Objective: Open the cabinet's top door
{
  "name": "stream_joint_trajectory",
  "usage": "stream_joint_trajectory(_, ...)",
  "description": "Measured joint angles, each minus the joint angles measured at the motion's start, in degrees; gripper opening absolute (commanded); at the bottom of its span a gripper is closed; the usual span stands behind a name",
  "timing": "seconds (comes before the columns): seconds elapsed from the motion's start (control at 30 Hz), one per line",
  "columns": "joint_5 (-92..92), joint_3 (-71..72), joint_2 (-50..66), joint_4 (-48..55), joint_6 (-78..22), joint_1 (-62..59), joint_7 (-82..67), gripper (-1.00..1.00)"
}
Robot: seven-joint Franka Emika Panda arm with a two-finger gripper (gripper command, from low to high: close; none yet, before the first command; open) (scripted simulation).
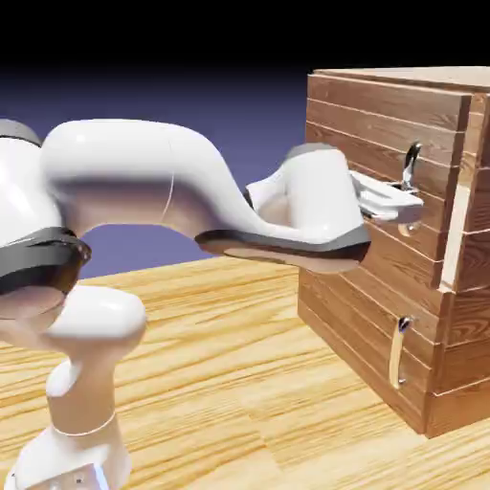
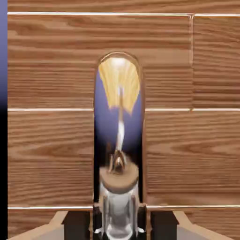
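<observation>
The backdrop (image 1: 239, 110) is blue-violet, darkening to black at the top; below it lies a surface (image 1: 220, 383) of pale yellow wood grain. In the exterior view we find the cabinet (image 1: 373, 359) at three o'clock and the arm (image 1: 124, 172) reaching to it from the nine o'clock side.

Progress: the approach is done. We find the end effector (image 1: 413, 207) at the upper handle (image 1: 412, 163), its fingers closed in on the bar, one on each side, with no clear space seen between pads and metal. We judge this a grip on the handle. The top door (image 1: 359, 139) is slightly ajar; we see a slight gap at its right edge. Outstanding, in our judgement: the opening of the door far enough to count.

Condition of the item: the top door sits on the cabinet's upper part, above the lower panel (image 1: 349, 311), which carries its own handle (image 1: 398, 354) towards five o'clock. It is built of horizontal reddish-brown planks with visible grain and pale seams. Its handle is upright, rounded at the twelve o'clock end in the hand view, and mirror-bright, reflecting yellow wood and violet backdrop. We note no visible damage.
</observation>
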Motion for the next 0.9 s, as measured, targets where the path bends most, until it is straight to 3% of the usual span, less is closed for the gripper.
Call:
stream_joint_trajectory(0.3, 1.5, 16.3, 4.6, -6.4, -1.2, -18.7, 9.6, -1.00)
stream_joint_trajectory(0.6, 22.9, 34.2, -5.5, -20.7, -7.0, -36.2, -3.6, -1.00)
stream_joint_trajectory(0.9, 45.3, 49.1, -17.4, -31.2, -11.6, -45.8, -15.4, -1.00)
